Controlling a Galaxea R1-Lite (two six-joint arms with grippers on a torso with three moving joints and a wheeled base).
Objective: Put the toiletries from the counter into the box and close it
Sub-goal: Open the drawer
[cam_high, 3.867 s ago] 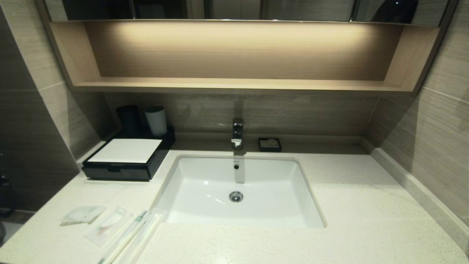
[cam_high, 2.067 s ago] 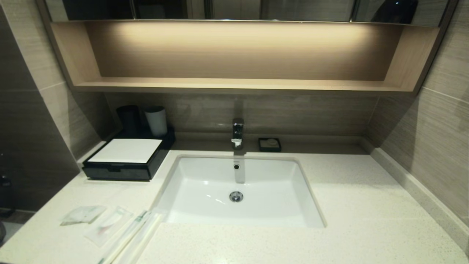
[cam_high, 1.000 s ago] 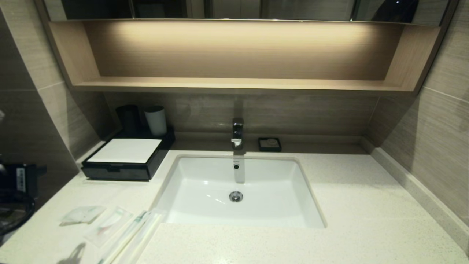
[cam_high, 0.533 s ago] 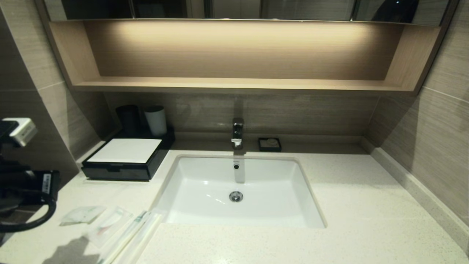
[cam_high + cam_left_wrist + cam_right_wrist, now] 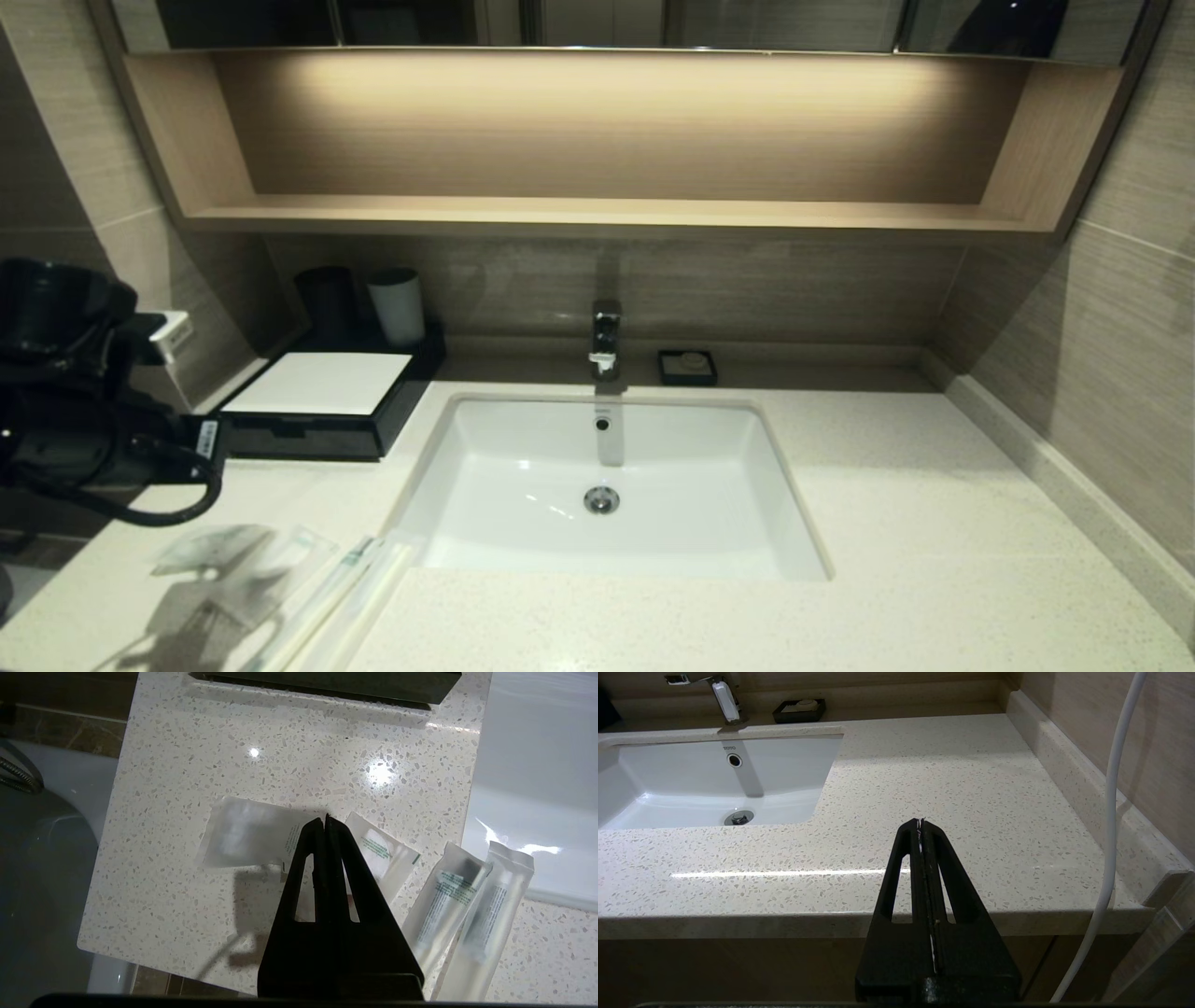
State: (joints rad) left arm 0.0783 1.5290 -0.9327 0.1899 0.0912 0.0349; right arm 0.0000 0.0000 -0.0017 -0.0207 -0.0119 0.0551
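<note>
Several clear toiletry packets lie on the counter at the front left: a flat pouch [image 5: 247,833], a smaller packet [image 5: 390,856] and two long packets [image 5: 444,905] side by side by the sink's edge. They also show in the head view [image 5: 280,579], under the arm's shadow. The black box [image 5: 317,411] with a white lid stands shut behind them. My left arm [image 5: 93,420] reaches in from the left. My left gripper [image 5: 325,817] is shut and empty, hovering above the pouch and the smaller packet. My right gripper [image 5: 920,820] is shut and empty, well above counter height by the counter's front right edge.
The white sink [image 5: 607,560] fills the middle, with the faucet [image 5: 605,341] and a soap dish [image 5: 687,368] behind it. A black cup [image 5: 327,303] and a white cup [image 5: 398,306] stand behind the box. A wooden shelf [image 5: 597,217] hangs above. A white cable [image 5: 1111,812] runs by the right wall.
My left arm has come in from the left edge and moved over the packets; its shadow now falls on them. Nothing on the counter has moved.
</note>
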